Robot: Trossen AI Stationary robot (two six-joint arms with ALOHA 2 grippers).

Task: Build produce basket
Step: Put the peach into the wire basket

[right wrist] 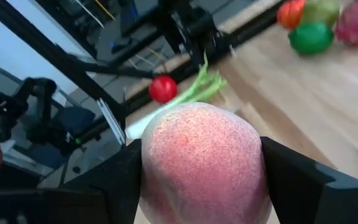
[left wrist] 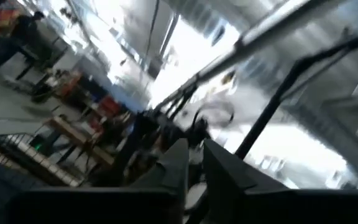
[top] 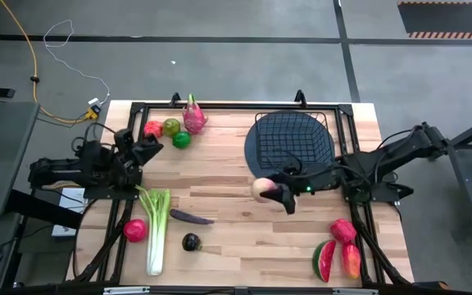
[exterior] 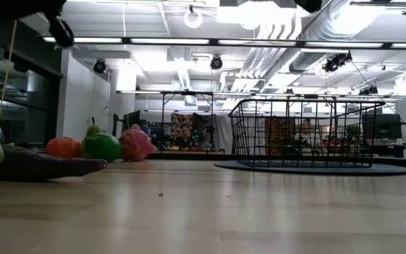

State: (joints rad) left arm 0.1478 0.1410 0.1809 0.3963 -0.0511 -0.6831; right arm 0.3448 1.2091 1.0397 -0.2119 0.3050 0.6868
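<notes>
My right hand [top: 279,193] pinches the peach-coloured fruit [top: 262,189] between both fingers; in the right wrist view the fruit [right wrist: 202,165] fills the gap from one dark finger to the other. Hand and fruit sit over the desk [top: 244,233] just in front of the basket [top: 292,139], outside its rim, near the edge of the dark round mat [top: 251,150] beneath it. My left hand [top: 147,148] is moving at the left side of the desk near the back; its fingers look close together in the left wrist view, but I cannot tell for sure. Dragon fruit [top: 193,116], red fruit [top: 153,129] and two green fruits [top: 181,139] cluster at the back left. Celery [top: 157,228], eggplant [top: 191,217], dark round fruit [top: 190,242] and a red fruit [top: 135,230] lie front left. Watermelon slice [top: 324,260] and mango [top: 351,260] lie front right.
</notes>
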